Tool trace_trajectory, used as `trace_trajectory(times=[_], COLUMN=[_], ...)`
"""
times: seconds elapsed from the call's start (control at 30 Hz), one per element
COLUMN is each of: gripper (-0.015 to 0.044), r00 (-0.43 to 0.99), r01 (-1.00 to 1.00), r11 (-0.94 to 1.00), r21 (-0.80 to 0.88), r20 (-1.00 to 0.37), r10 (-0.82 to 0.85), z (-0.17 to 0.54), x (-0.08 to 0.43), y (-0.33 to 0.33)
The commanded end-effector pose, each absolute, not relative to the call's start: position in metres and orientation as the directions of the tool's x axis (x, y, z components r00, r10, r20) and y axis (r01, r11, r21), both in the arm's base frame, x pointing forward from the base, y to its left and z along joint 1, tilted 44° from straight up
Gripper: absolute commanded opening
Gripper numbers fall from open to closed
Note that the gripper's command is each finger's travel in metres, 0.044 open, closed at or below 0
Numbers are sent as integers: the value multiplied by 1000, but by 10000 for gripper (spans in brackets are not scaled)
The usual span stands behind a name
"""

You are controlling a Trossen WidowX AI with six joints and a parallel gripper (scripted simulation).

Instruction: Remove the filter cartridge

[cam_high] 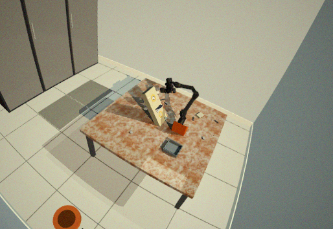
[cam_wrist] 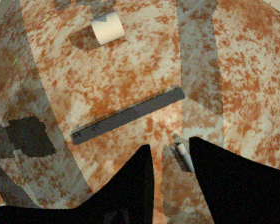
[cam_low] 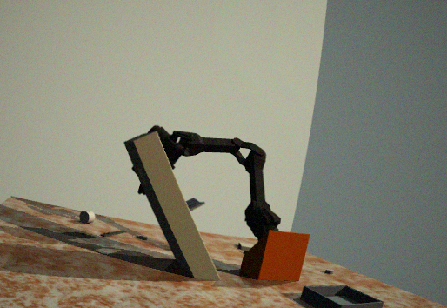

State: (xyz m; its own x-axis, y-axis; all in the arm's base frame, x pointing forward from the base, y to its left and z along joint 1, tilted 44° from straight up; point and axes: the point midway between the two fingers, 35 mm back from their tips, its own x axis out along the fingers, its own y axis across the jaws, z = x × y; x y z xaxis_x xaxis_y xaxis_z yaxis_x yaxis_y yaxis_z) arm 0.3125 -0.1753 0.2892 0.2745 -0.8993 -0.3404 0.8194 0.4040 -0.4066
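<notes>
Cream-coloured, the service panel [cam_high: 152,107] [cam_low: 173,209] stands tilted on the mottled orange-and-white table [cam_high: 119,136] [cam_low: 64,284] [cam_wrist: 246,65] in the top view. Two round, yellow-marked features [cam_high: 160,114] lie on its face, one above the other; the filter cartridge's two slots are too small to make out, so which feature is the cartridge cannot be told. The black arm [cam_high: 189,104] [cam_low: 257,180] rises behind an orange block [cam_high: 179,128] [cam_low: 283,257] and reaches toward the panel's upper end, its gripper [cam_high: 168,90] [cam_low: 138,180] [cam_wrist: 169,148] above the table. A grey, open tray [cam_high: 172,148] [cam_low: 325,297] rests near the orange block. In the exterior view, the panel is seen from its narrow side, leaning, and hides much of the gripper; parts of the latter project past the panel's far edge. Whether they touch the panel cannot be told. A pale cylinder [cam_low: 87,217] [cam_wrist: 108,28] lies on the table beyond. In the wrist view, the jaws stand a little apart, with nothing pinched between them. A dark bar [cam_wrist: 128,116] crosses the tabletop beyond the fingertips, and a small grey rod [cam_wrist: 185,157] appears beside the right-hand finger in the picture.
</notes>
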Motion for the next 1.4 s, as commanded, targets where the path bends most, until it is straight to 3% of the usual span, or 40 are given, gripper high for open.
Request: trace_trajectory(times=[0.0, 0.13, 0.3, 0.47, 0.63, 0.73, 1.37], gripper=[103, 103, 103, 103, 103, 103, 103], r00=[415, 549, 649, 727, 773, 789, 786], r01=[634, 375, 70, -281, -533, -565, -570], r11=[544, 609, 543, 273, -177, -316, -312], r21=[-550, -699, -836, -920, -827, -762, -760], r20=[-351, -362, -375, -390, -392, -387, -393], r10=[-839, -754, -662, -566, -499, -478, -478], z=[284, 278, 266, 237, 184, 170, 162], x=[331, 344, 345, 333, 307, 296, 310], y=[-127, -74, -14, 56, 112, 126, 120])
